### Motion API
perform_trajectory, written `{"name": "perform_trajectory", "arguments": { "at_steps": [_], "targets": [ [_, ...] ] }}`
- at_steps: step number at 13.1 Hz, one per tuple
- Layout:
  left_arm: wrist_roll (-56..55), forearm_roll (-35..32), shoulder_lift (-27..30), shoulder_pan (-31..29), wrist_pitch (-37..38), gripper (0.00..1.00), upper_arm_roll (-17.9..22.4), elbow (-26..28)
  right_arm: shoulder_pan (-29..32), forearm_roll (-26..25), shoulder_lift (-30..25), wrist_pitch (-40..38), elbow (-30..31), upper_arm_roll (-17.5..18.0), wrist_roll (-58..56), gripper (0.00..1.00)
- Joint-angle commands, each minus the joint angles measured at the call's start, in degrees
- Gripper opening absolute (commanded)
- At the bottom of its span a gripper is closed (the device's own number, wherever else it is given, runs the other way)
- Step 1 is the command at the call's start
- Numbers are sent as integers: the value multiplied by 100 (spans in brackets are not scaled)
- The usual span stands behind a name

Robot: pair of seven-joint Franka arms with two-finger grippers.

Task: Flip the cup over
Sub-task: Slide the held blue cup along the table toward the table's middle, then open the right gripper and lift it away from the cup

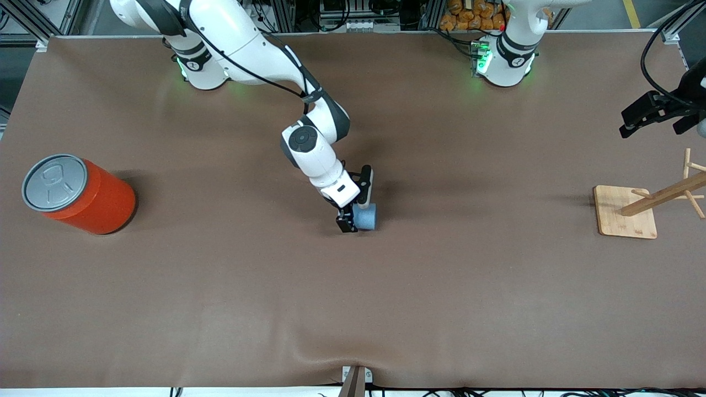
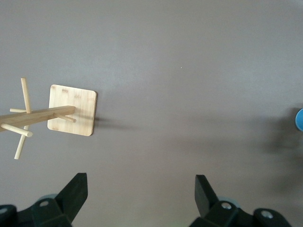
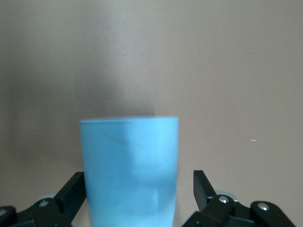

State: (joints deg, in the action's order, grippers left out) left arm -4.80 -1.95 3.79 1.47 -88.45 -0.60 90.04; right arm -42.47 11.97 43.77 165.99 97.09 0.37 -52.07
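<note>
The light-blue cup (image 1: 367, 217) is on the brown table near its middle and seems to lie on its side. My right gripper (image 1: 357, 205) is low at the cup, open, with one finger on each side of it. In the right wrist view the cup (image 3: 130, 165) fills the space between the fingers (image 3: 201, 182); one finger is at its wall and the other stands a small gap off. My left gripper (image 1: 651, 113) waits open and empty in the air near the left arm's end of the table. In the left wrist view (image 2: 140, 189) a sliver of the cup (image 2: 299, 119) shows.
A big orange can with a grey lid (image 1: 77, 193) stands toward the right arm's end. A wooden rack on a square base (image 1: 626, 212) stands toward the left arm's end, under the left gripper's area; it also shows in the left wrist view (image 2: 71, 111).
</note>
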Motion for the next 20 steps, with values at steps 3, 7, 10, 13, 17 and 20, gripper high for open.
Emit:
{"name": "perform_trajectory", "arguments": {
  "at_steps": [3,7,10,13,17,20],
  "targets": [
    [84,-77,87,-50,39,100,-36,-22,81,33,-289,-398,-128,16,740,100],
    [234,-95,70,-138,39,100,-36,-31,580,42,-728,-1417,-199,16,857,100],
    [234,-95,43,-164,30,100,-36,22,906,16,-1430,-2576,-181,-54,1434,100],
    [234,-69,8,-226,-31,100,-36,136,933,-46,-2116,-3683,-137,-649,1980,100],
    [208,281,-193,-217,-365,100,-54,496,942,-55,-2925,-5214,-137,-1660,2070,100],
    [208,1299,-903,-51,-891,100,-98,514,942,-55,-3330,-6067,-155,-2451,2070,100]
  ]
}}
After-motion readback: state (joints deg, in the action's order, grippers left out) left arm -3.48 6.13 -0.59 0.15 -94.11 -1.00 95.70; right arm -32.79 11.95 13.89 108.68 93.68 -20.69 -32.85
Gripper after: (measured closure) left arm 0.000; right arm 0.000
